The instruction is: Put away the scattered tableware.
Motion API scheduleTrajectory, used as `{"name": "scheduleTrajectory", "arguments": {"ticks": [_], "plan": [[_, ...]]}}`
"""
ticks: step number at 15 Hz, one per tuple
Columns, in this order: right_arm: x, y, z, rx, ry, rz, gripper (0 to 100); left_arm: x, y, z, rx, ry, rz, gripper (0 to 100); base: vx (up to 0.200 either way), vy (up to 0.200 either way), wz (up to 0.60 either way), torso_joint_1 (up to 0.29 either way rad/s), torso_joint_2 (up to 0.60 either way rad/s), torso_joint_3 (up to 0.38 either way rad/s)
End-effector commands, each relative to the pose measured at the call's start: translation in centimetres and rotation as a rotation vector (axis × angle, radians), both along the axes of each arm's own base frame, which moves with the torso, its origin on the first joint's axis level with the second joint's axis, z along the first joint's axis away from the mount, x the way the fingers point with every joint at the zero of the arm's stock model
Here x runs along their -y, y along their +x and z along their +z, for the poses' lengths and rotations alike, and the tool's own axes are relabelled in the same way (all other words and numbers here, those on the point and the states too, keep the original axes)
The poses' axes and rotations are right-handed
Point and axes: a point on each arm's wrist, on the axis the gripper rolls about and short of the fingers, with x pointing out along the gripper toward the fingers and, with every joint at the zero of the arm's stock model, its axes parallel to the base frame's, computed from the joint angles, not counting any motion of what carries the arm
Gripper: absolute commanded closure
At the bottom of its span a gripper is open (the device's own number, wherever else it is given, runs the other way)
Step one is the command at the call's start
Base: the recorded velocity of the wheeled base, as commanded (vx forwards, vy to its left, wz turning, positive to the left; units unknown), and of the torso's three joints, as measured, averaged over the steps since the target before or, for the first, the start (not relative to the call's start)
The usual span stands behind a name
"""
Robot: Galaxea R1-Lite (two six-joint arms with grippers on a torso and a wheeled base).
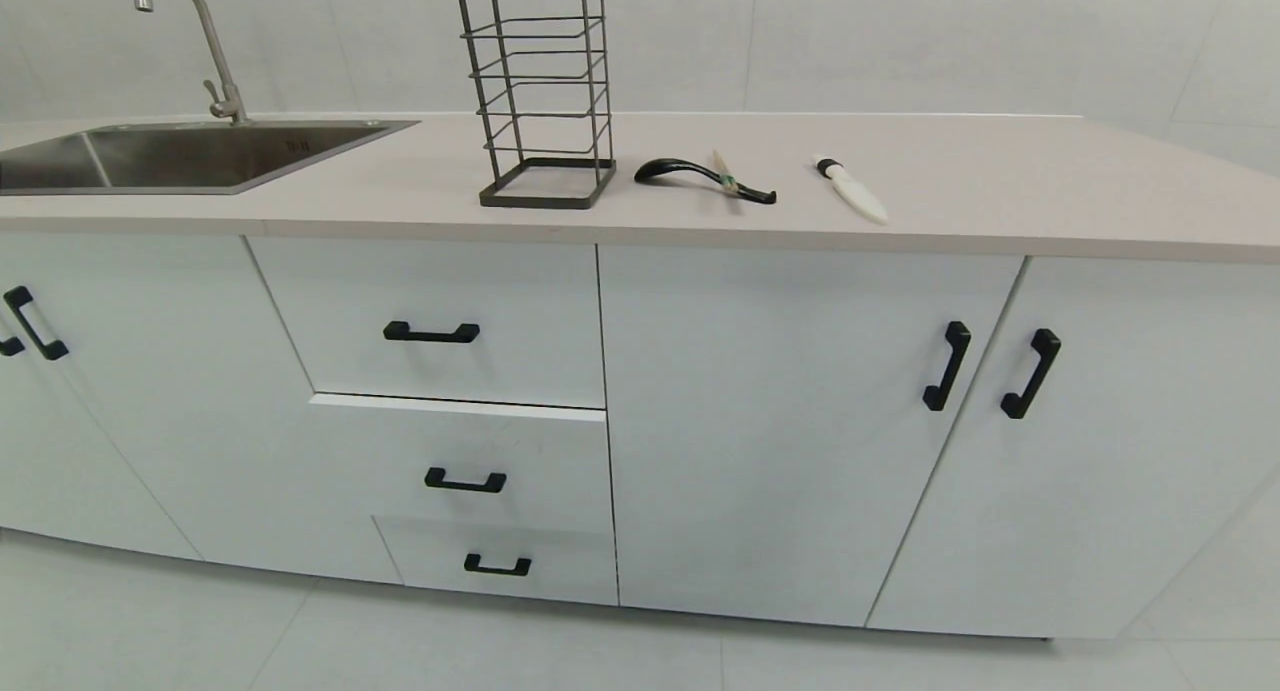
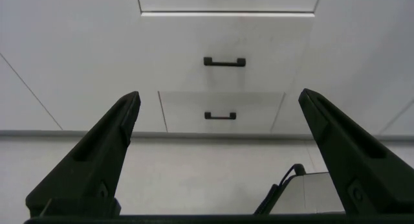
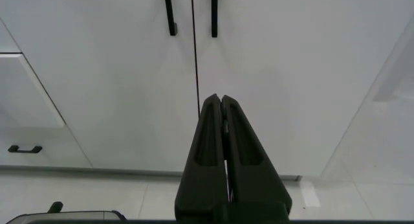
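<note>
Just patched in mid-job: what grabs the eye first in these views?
A tall dark wire rack stands on the countertop, with a black spoon and a white utensil lying loose to its right. A steel sink sits at the counter's left end. Lower down, before the white cabinet fronts, the left gripper is open and the right gripper is shut.
</note>
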Motion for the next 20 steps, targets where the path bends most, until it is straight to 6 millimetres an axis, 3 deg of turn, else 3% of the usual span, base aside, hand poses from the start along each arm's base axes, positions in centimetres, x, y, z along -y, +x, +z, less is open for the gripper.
{"name": "scheduleTrajectory", "arguments": {"ticks": [1,4,7,16,20], "plan": [[0.0,0.02,0.0,-0.001,0.0,0.0,100,0.01,-0.07,-0.01,0.009,0.001,0.008,0,0.0,0.0,0.0,0.0,0.0,0.0],[0.0,0.0,0.05,0.0,-0.003,-0.001,100,0.02,-0.07,-0.01,0.008,-0.001,0.005,0,0.0,0.0,0.0,0.0,0.0,0.0],[0.0,0.0,0.05,0.0,-0.003,-0.001,100,0.02,-0.07,-0.01,0.009,0.004,0.003,0,0.0,0.0,0.6,0.004,0.01,0.002],[0.0,0.0,0.05,0.0,-0.004,-0.001,100,0.1,-0.63,-0.16,0.082,-0.007,0.043,0,0.0,0.0,0.0,0.0,0.0,0.0],[0.0,0.02,0.0,-0.001,-0.003,-0.001,100,0.1,-0.63,-0.15,0.083,-0.006,0.042,0,0.15,0.0,0.0,0.002,0.0,0.002]]}}
